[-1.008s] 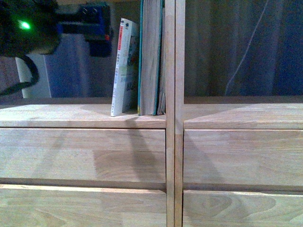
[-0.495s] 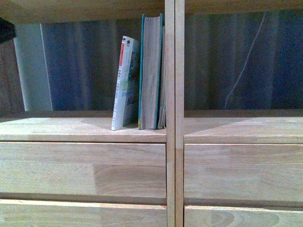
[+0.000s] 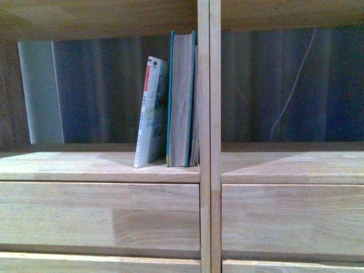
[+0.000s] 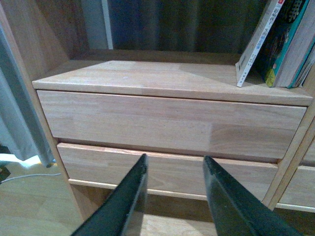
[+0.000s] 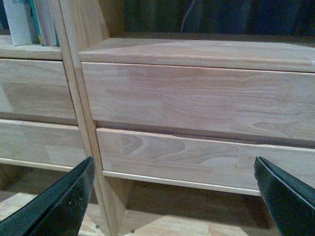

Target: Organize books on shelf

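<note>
On the pale wooden shelf [image 3: 85,165], in the left column, a thin white paperback [image 3: 151,112] with a red-topped spine leans right against a taller, thick teal-covered book [image 3: 182,99] standing against the middle divider. Both books show in the left wrist view, the paperback [image 4: 256,46] and the teal book [image 4: 288,49], and only their bottoms [image 5: 29,22] in the right wrist view. My left gripper [image 4: 174,164] is open and empty, low in front of the left drawers. My right gripper [image 5: 174,169] is wide open and empty before the right drawers. Neither gripper appears in the front view.
The shelf's middle divider [image 3: 209,136] splits the two columns, with drawer fronts [image 3: 102,213] below the board. Dark curtains [image 3: 273,85] and a thin cable [image 3: 293,85] hang behind the right compartment. A pale panel [image 3: 40,91] stands at the back left. Wooden floor [image 4: 29,206] lies beneath.
The front view has tilted upward, so the shelf and books sit lower in the picture and the upper board shows. The dark arm seen at top left a second ago is gone.
</note>
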